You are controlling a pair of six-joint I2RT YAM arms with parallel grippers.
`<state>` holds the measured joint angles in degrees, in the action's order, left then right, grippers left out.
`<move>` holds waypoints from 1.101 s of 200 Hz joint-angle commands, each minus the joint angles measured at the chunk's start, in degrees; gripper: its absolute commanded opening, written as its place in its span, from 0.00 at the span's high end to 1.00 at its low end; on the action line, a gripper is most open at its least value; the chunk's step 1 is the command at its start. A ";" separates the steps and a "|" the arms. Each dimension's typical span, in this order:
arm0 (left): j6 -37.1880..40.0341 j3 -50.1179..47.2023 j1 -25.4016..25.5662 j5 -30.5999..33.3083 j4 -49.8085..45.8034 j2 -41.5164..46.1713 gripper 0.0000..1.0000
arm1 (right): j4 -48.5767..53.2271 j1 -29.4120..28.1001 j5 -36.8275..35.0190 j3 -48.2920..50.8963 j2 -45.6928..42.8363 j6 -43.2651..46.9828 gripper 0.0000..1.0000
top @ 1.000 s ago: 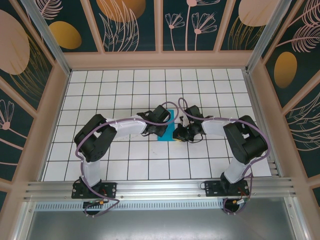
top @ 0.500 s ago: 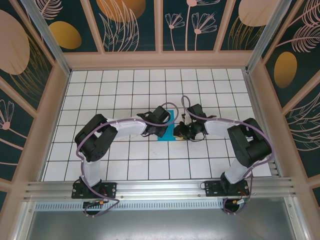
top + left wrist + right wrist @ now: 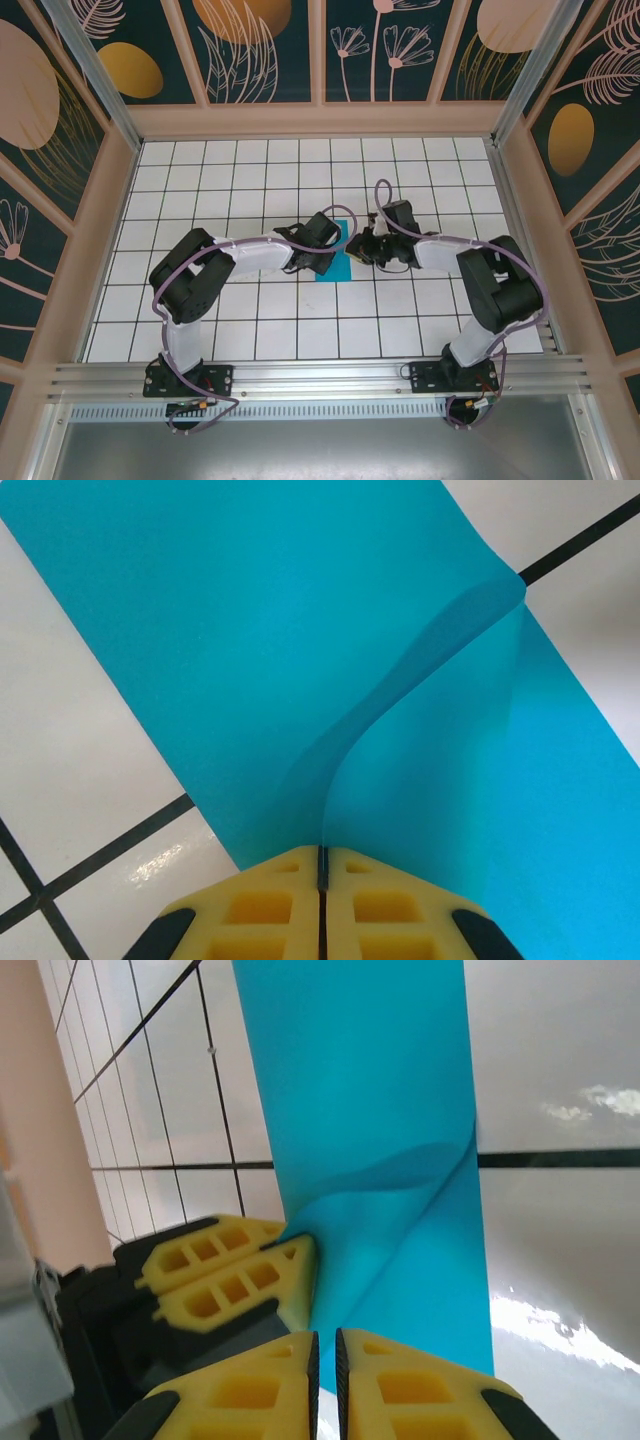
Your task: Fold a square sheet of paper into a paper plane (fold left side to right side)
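At the centre of the white tiled table (image 3: 250, 170), seen from the top camera, the left arm (image 3: 200, 270) is reaching in from the lower left. The left gripper (image 3: 322, 258) is sitting at the left edge of the teal sheet of paper (image 3: 332, 272), which is lying as a narrow strip between the two grippers. The right gripper (image 3: 362, 250) is meeting the strip from the right, at the end of the right arm (image 3: 490, 290).

The left wrist camera is giving the detail the overhead view is missing. At the bottom centre of its frame the left gripper's yellow fingers (image 3: 270, 900) are pressed together on the near edge of the paper, pinching it. The upper layer is rising from that pinch in a curved flap towards the upper right, while the layer beneath is lying flat on the tiles.

The right wrist camera is looking at the same strip from the opposite side. Here the paper is running from the top of the frame down to the bottom, with the left gripper's fingers clamped on its edge at centre left. At the bottom centre the right gripper's own fingers (image 3: 400, 1380) are standing almost together, a thin dark slit between them. They are not nipping the paper.
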<state>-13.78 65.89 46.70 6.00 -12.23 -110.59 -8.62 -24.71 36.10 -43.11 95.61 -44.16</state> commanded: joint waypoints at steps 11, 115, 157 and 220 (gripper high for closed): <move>-0.90 -1.38 -0.45 -1.45 -0.35 -0.75 0.92 | -4.11 -1.60 0.83 -3.99 3.78 -3.14 0.84; -1.03 -1.46 -0.43 -1.70 -0.25 -0.86 0.92 | -0.65 -3.77 -1.34 -7.13 10.01 -1.99 0.84; -1.01 -1.49 -0.46 -1.74 -0.34 -0.87 0.92 | 2.71 -3.78 -3.67 -7.33 10.03 0.16 0.84; -0.96 -1.38 -0.39 -1.79 -0.34 -0.85 0.92 | 5.59 -3.77 -5.58 -7.33 11.21 2.06 0.84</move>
<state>-13.80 65.89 46.59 5.10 -12.16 -110.59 -6.42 -28.18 32.60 -49.21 105.12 -43.92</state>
